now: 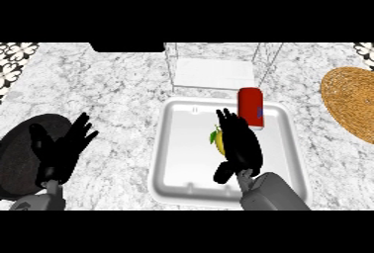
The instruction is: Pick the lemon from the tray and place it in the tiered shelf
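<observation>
Marble in grey and white is running across the counter (110, 94), with bare stretches lying open to the left of the white tray (169, 163) and between the tray and the wire tiered shelf (219, 69) beyond it. The tray's raised rim is closing in its shallow floor on every side. A red can (251, 106) is standing upright at the far right corner, just beside my fingertips. A woven mat (349, 101) is lying well off to the right, cut by the view's edge, and a dark round disc (18, 158) is sitting at the left edge.

I am holding my right hand (237, 143) over the middle of the tray, fingers stretched straight toward the shelf, thumb out near the wrist, clamped on nothing. The lemon (217, 140) is lying inside the tray, peeking out from under that hand's left side; whether I am touching it I cannot tell. My left hand (62, 148) is resting open, fingers spread upward, beside the disc.
</observation>
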`<state>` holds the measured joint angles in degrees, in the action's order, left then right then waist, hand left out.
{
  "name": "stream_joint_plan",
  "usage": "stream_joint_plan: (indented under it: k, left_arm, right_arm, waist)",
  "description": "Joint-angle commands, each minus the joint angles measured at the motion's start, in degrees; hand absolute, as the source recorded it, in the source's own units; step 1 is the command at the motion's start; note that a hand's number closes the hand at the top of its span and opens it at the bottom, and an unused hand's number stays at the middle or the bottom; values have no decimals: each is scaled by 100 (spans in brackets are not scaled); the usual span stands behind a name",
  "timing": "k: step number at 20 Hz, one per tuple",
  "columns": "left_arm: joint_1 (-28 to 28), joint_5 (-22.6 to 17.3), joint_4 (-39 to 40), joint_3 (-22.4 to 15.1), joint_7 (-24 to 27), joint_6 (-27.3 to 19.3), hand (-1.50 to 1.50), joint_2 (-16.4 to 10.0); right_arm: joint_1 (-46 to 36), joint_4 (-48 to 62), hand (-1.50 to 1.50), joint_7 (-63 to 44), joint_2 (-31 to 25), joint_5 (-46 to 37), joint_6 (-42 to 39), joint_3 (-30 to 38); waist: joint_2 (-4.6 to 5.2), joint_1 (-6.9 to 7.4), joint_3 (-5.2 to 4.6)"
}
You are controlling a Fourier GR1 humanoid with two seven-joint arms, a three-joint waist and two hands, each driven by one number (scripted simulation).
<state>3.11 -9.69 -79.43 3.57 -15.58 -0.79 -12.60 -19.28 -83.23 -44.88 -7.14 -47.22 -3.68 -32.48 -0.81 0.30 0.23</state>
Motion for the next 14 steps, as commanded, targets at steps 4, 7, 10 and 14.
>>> stream_joint_plan:
  k: [4, 7, 10, 14]
  left_arm:
    - [-87, 156, -86, -242, -308, -115, 0, 205]
    - [-150, 44, -86, -38, -323, 62, 0, 8]
    - [-21, 74, 181, 22, -72, 55, 0, 132]
    - [-264, 158, 217, 46, 104, 145, 0, 80]
  right_arm:
    - [156, 619, 150, 694, -216, 173, -869, -372]
    - [-252, 861, 150, 986, 124, 147, -823, -218]
    - [-16, 812, 150, 993, 401, -62, -552, -238]
    - [249, 543, 150, 1506, 237, -172, -308, -239]
  waist:
    - [92, 33, -20]
    - [87, 20, -22]
    - [83, -12, -23]
    - [83, -14, -23]
